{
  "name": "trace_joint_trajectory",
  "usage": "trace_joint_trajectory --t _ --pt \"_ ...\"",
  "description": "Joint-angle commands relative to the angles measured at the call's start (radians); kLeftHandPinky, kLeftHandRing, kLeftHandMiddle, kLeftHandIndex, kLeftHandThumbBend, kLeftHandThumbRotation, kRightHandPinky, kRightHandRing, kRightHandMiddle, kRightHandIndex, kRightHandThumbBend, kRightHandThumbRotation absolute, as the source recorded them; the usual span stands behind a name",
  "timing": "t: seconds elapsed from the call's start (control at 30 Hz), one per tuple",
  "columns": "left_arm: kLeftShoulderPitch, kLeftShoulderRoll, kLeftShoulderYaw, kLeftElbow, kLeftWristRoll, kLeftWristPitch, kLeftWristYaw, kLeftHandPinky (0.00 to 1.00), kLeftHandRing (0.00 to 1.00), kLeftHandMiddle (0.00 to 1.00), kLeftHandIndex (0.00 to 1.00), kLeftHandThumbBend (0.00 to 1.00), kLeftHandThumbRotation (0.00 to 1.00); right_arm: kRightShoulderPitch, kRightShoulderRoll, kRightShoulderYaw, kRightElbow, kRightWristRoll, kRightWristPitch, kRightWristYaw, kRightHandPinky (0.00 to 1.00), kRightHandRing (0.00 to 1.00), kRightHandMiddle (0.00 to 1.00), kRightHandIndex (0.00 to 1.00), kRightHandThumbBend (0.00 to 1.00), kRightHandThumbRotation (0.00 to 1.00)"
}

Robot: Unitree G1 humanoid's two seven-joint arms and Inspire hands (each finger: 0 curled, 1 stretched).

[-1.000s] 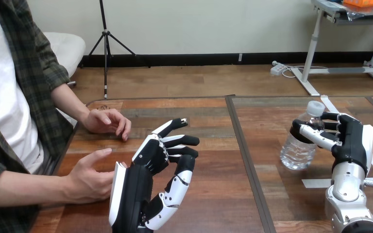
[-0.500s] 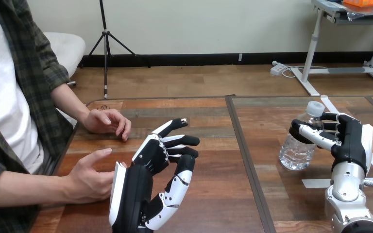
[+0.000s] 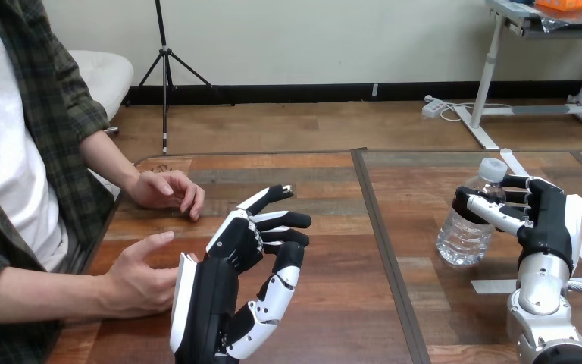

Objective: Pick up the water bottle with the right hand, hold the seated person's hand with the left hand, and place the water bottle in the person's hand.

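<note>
Black-and-white fingers of the right hand (image 3: 547,218) are seen curled, together with the thumb, round the upper part of the water bottle (image 3: 464,236), just below its white cap (image 3: 492,167); the hand is thus closed on the bottle. The clear bottle lies on the thumb side of this hand, leaning slightly, and its base appears to rest on the wooden table (image 3: 333,311). The step in hand is judged to be the pick-up. A grasp this high leaves the heavier lower body hanging free, so the bottle should be raised straight and slowly, with the grip kept firm enough that the thin plastic does not slip or twist.

Well apart, across the table, the left hand (image 3: 233,246) is held edge-up with its fingers spread and relaxed, gripping nothing. Just beside its white back shell lies the person's nearer hand (image 3: 138,282), half curled; whether the two touch cannot be told. To the left of the left hand, the person's farther hand (image 3: 168,189) rests on the table. The person's nearer hand is not yet held, so the bottle should be carried across only once that hand has been taken and steadied.
</note>
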Motion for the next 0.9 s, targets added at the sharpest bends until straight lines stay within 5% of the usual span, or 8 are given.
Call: trace_joint_trajectory --t 0.0,0.87 --pt "0.031 -0.041 -0.013 -0.033 -0.002 -0.002 0.006 0.48 0.58 0.64 0.76 0.29 0.47 -0.082 -0.015 0.006 0.009 -0.009 -0.021 -0.005 0.47 0.51 0.53 0.56 0.75 0.00" --pt "0.030 -0.041 -0.014 -0.029 -0.001 -0.002 0.007 0.49 0.59 0.64 0.76 0.31 0.48 -0.077 -0.014 0.009 0.002 -0.010 -0.054 -0.002 0.43 0.48 0.52 0.54 0.76 0.00"
